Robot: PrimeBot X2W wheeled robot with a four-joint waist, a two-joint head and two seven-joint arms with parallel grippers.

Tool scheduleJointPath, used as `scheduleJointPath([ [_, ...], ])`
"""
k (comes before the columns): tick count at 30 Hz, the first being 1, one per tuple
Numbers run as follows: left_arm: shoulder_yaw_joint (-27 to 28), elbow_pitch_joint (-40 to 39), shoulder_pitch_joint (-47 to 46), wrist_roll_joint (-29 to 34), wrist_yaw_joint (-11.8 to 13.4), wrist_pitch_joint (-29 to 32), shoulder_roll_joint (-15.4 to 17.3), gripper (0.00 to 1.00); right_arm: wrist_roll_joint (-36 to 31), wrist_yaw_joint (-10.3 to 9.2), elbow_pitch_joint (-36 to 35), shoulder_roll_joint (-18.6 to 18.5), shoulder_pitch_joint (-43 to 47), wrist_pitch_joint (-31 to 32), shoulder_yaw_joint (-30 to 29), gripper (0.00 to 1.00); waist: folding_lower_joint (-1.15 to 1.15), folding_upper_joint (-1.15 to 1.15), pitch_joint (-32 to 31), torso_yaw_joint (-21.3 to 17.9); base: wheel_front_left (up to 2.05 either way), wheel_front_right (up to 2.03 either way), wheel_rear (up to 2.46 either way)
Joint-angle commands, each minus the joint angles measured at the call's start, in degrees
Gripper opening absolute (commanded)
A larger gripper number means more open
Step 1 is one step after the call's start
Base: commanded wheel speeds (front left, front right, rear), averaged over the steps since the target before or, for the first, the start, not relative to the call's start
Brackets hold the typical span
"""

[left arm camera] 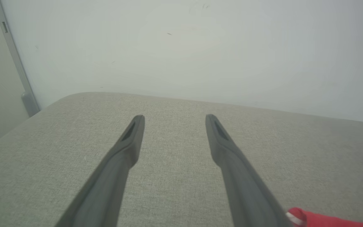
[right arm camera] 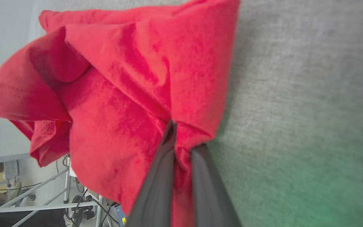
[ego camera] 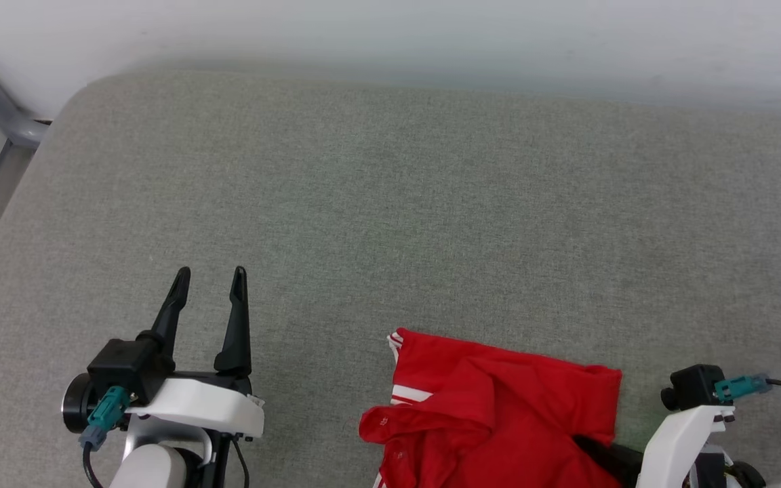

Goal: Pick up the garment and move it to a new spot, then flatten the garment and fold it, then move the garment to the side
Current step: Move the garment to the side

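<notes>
My right pincer (right arm camera: 184, 140) is pinching the garment (right arm camera: 121, 110). In my right wrist view the two dark fingers (right arm camera: 156, 189) are pressed together with a bunched ridge of red cloth squeezed between them, and the folds fan out from that point. In the head view the fingers are mostly hidden by the cloth; a dark part pokes out at the garment's (ego camera: 499, 407) lower right edge, next to my white right forearm (ego camera: 672, 434).

The garment lies crumpled on the grey bench (ego camera: 390, 203) at its near edge, lower middle to right in the head view, running off the bottom of that view. It is mostly red, with white stripes (ego camera: 407, 393) showing on its left side. I cannot see any lettering.

My left pincer (ego camera: 211, 271) is spread wide and holds nothing. It hovers over bare bench, well to the left of the garment, fingers pointing toward the pale wall (ego camera: 390, 34). From my left wrist, the left pincer (left arm camera: 174, 117) frames grey cloth surface, and a red corner of the garment (left arm camera: 320, 219) with a bit of white trim peeks in at the lower right, just beside one finger.
</notes>
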Motion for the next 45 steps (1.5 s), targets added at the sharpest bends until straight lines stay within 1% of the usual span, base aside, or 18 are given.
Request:
scheduleJointPath([
  [1,0.1,0.1,0.7,0.4,-0.4,-0.3,-0.4,1.0,-0.2,-0.15,-0.4,-0.9,-0.9,-0.5,-0.1,0.0,0.0,0.0,-1.3,-1.0,0.0,0.0,0.0],
  [4,0.5,0.2,1.8,0.6,-0.9,-0.2,-0.5,1.0,-1.4,-0.14,-2.8,-2.4,-1.3,-0.8,-0.2,0.0,0.0,0.0,-2.7,-2.9,0.0,0.0,0.0],
  [7,0.9,-0.2,2.9,1.3,-0.6,-0.2,-0.6,1.0,-3.5,-0.13,-5.6,-4.6,-1.3,-0.1,-0.7,0.0,0.0,0.0,-3.6,-5.8,0.0,0.0,0.0],
  [13,1.3,-1.6,4.3,2.1,-0.7,-0.2,-0.9,1.0,-8.9,-0.11,-11.5,-9.2,-2.2,2.5,-2.1,0.0,0.0,0.0,-3.7,-13.9,0.0,0.0,0.0],
  [14,1.3,-1.6,4.3,2.1,-0.7,-0.2,-0.9,1.0,-8.9,-0.11,-11.5,-9.2,-2.2,2.5,-2.1,0.0,0.0,0.0,-3.7,-13.9,0.0,0.0,0.0],
  [17,1.4,-2.2,4.1,2.5,-0.8,-0.2,-0.7,1.0,-11.4,-0.11,-13.9,-10.6,-3.2,3.4,-2.6,0.0,0.0,0.0,-2.7,-18.4,0.0,0.0,0.0],
  [20,1.3,-2.8,3.6,2.9,-1.1,-0.2,-0.3,1.0,-13.7,-0.11,-15.3,-11.2,-4.9,3.8,-3.2,0.0,0.0,0.0,-1.2,-23.0,0.0,0.0,0.0],
  [23,1.0,-3.9,2.0,3.4,-1.2,-0.1,0.2,1.0,-15.1,-0.11,-15.6,-11.0,-6.6,2.9,-3.4,0.0,0.0,0.0,1.1,-26.7,0.0,0.0,0.0],
  [27,0.4,-5.6,-0.4,4.3,-1.8,0.9,1.4,1.0,-17.0,-0.11,-13.5,-10.1,-10.7,-0.2,-3.4,0.0,0.0,0.0,5.1,-30.2,0.0,0.0,0.0],
  [30,-0.1,-7.1,-2.6,5.0,-2.0,2.0,2.2,1.0,-18.3,-0.13,-10.8,-10.5,-14.4,-3.2,-3.9,0.0,0.0,0.0,8.1,-31.6,0.0,0.0,0.0],
  [32,-0.4,-8.1,-4.0,5.4,-2.3,2.7,2.7,1.0,-18.7,-0.13,-8.1,-10.5,-17.1,-5.2,-4.9,0.0,0.0,0.0,10.2,-31.9,0.0,0.0,0.0],
  [34,-0.5,-9.0,-5.4,5.7,-2.5,3.5,3.5,1.0,-19.5,-0.14,-5.4,-11.4,-20.0,-7.3,-6.0,0.0,0.0,0.0,12.1,-31.9,0.0,0.0,0.0],
  [39,-1.9,-11.4,-9.3,6.8,-3.4,5.3,4.3,1.0,-20.3,-0.13,1.8,-13.8,-26.0,-12.7,-10.4,0.0,0.0,0.0,17.0,-30.4,0.0,0.0,0.0],
  [45,-2.8,-14.4,-13.6,8.0,-4.2,7.2,5.3,1.0,-21.6,-0.14,9.6,-16.9,-32.0,-17.8,-15.0,0.0,0.0,0.0,22.6,-28.1,0.0,0.0,0.0],
])
